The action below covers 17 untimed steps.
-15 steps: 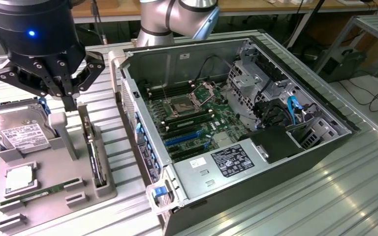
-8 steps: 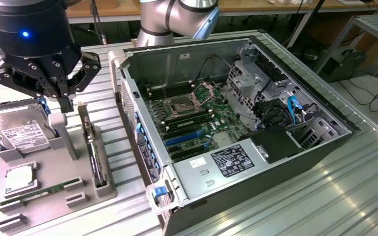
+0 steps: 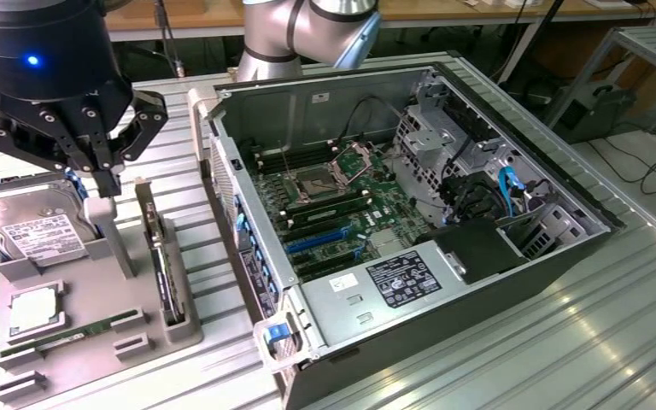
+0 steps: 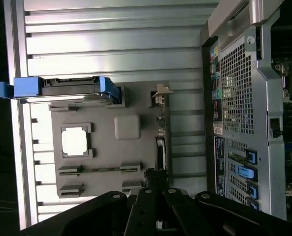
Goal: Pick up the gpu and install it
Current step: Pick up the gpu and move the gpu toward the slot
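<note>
gpu (image 3: 160,256) edge-on, perhaps under closed gripper (image 3: 107,188)

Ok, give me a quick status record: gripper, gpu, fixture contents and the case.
gripper: jaws shut, nothing held, above the fixture, close to the gpu
gpu: standing on edge in its fixture slot, not yet picked up
fixture: also holds hard drive, CPU, memory stick
pc case: open, on the exterior view's right, motherboard exposed, gpu not installed
</note>
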Motion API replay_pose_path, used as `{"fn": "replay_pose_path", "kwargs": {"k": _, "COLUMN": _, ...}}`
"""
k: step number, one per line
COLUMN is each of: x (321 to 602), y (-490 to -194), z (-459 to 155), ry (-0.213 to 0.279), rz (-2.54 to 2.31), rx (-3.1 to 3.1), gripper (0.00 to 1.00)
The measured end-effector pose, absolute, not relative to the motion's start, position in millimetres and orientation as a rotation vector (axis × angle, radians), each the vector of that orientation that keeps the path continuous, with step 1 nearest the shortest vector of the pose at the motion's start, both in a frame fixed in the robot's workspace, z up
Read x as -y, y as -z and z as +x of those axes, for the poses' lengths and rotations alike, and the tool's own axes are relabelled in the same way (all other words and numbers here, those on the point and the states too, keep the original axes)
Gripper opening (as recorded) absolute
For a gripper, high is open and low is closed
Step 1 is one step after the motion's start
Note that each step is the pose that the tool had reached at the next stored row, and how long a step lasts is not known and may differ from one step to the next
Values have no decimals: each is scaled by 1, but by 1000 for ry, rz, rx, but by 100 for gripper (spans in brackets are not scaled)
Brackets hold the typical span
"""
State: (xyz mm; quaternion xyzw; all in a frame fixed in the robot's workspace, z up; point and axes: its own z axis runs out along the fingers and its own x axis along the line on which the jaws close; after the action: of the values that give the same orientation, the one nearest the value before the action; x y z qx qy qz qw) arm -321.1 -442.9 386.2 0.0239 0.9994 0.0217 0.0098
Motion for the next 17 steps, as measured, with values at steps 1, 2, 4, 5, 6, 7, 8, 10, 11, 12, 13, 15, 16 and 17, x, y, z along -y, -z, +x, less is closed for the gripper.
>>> {"fn": "replay_pose_path", "kwargs": {"k": 1, "x": 443, "y": -386, "z": -322, "ry": -68, "rz": 71, "rx": -3120, "gripper": 11}}
{"fn": "replay_pose_path", "kwargs": {"k": 2, "x": 443, "y": -386, "z": -323, "ry": -68, "rz": 68, "rx": -3121, "gripper": 11}}
{"fn": "replay_pose_path", "kwargs": {"k": 4, "x": 443, "y": -386, "z": -324, "ry": -68, "rz": 65, "rx": -3121, "gripper": 11}}
{"fn": "replay_pose_path", "kwargs": {"k": 5, "x": 443, "y": -386, "z": -325, "ry": -68, "rz": 62, "rx": -3121, "gripper": 11}}
{"fn": "replay_pose_path", "kwargs": {"k": 6, "x": 443, "y": -386, "z": -326, "ry": -68, "rz": 61, "rx": -3121, "gripper": 11}}
{"fn": "replay_pose_path", "kwargs": {"k": 7, "x": 443, "y": -386, "z": -326, "ry": -68, "rz": 59, "rx": -3121, "gripper": 11}}
{"fn": "replay_pose_path", "kwargs": {"k": 8, "x": 443, "y": -386, "z": -327, "ry": -68, "rz": 57, "rx": -3121, "gripper": 11}}
{"fn": "replay_pose_path", "kwargs": {"k": 10, "x": 443, "y": -386, "z": -328, "ry": -68, "rz": 54, "rx": -3121, "gripper": 11}}
{"fn": "replay_pose_path", "kwargs": {"k": 11, "x": 443, "y": -386, "z": -328, "ry": -68, "rz": 52, "rx": -3121, "gripper": 11}}
{"fn": "replay_pose_path", "kwargs": {"k": 12, "x": 443, "y": -386, "z": -329, "ry": -68, "rz": 50, "rx": -3121, "gripper": 11}}
{"fn": "replay_pose_path", "kwargs": {"k": 13, "x": 443, "y": -386, "z": -329, "ry": -68, "rz": 49, "rx": -3121, "gripper": 11}}
{"fn": "replay_pose_path", "kwargs": {"k": 15, "x": 443, "y": -386, "z": -331, "ry": -68, "rz": 44, "rx": -3121, "gripper": 29}}
{"fn": "replay_pose_path", "kwargs": {"k": 16, "x": 443, "y": -386, "z": -332, "ry": -68, "rz": 42, "rx": -3121, "gripper": 29}}
{"fn": "replay_pose_path", "kwargs": {"k": 17, "x": 443, "y": -386, "z": -332, "ry": -68, "rz": 41, "rx": -3122, "gripper": 36}}
